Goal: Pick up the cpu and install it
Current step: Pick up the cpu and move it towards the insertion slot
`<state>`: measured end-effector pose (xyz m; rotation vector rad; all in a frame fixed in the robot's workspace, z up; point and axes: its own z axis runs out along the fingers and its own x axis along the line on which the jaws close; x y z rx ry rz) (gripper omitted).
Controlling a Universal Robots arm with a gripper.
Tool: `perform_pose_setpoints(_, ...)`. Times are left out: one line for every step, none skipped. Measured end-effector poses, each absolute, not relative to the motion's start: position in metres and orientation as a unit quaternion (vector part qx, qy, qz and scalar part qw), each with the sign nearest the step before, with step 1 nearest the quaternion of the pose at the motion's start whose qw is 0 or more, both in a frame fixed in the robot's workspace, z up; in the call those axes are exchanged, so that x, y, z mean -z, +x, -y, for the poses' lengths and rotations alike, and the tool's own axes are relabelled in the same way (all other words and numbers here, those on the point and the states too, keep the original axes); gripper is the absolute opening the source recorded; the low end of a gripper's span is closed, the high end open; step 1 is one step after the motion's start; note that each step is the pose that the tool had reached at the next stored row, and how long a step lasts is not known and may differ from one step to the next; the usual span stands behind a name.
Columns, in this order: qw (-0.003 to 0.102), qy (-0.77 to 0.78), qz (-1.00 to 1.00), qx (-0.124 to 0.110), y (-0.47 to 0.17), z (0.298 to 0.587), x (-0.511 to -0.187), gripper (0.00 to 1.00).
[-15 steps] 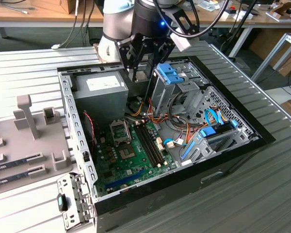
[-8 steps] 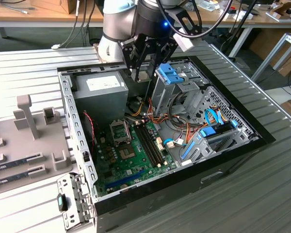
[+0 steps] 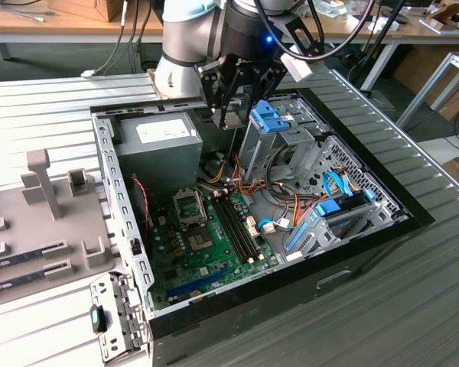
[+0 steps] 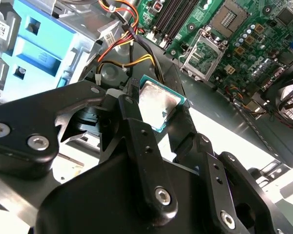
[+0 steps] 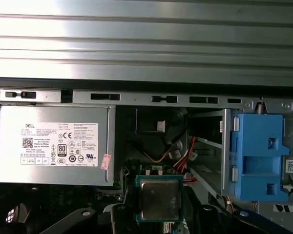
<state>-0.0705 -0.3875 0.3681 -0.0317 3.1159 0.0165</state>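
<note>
Fingers [image 4: 135, 127] clamped on opposite edges of the cpu [image 4: 158, 104], which sits flat between them, metal top visible. Gripper [image 3: 231, 115] hangs over the far side of the case [image 3: 126, 252], near the power supply [image 3: 157, 141], well above the motherboard [image 3: 180, 264].

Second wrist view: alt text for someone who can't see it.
Black fingers clamp a small flat square cpu, silvery metal top with thin green rim. Beyond it lies a green motherboard with a square metal-framed socket.
</note>
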Motion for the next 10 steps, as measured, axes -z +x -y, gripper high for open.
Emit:
perform_pose_setpoints(0.013,-0.010,-1.000,-0.005,-0.0698,0.3875,-0.3680,0.47)
perform_pose_setpoints(0.013,-0.010,-1.000,-0.005,-0.0688,0.3875,-0.3679,0.47)
perform_pose_setpoints(0.013,-0.010,-1.000,-0.005,-0.0684,0.3875,-0.3678,0.47)
perform_pose_setpoints(0.013,-0.010,-1.000,-0.005,-0.0677,0.3875,-0.3677,0.47)
perform_pose_setpoints(0.013,-0.010,-1.000,-0.005,-0.0672,0.3875,-0.3676,0.47)
perform_pose_setpoints(0.013,-0.010,-1.000,-0.005,-0.0665,0.3875,-0.3675,0.47)
perform_pose_setpoints(0.013,-0.010,-1.000,-0.005,-0.0653,0.3875,-0.3673,0.47)
perform_pose_setpoints(0.013,-0.010,-1.000,-0.005,-0.0644,0.3875,-0.3672,0.47)
perform_pose_setpoints(0.013,-0.010,-1.000,-0.005,-0.0638,0.3875,-0.3671,0.47)
perform_pose_setpoints(0.013,-0.010,-1.000,-0.005,-0.0618,0.3875,-0.3669,0.47)
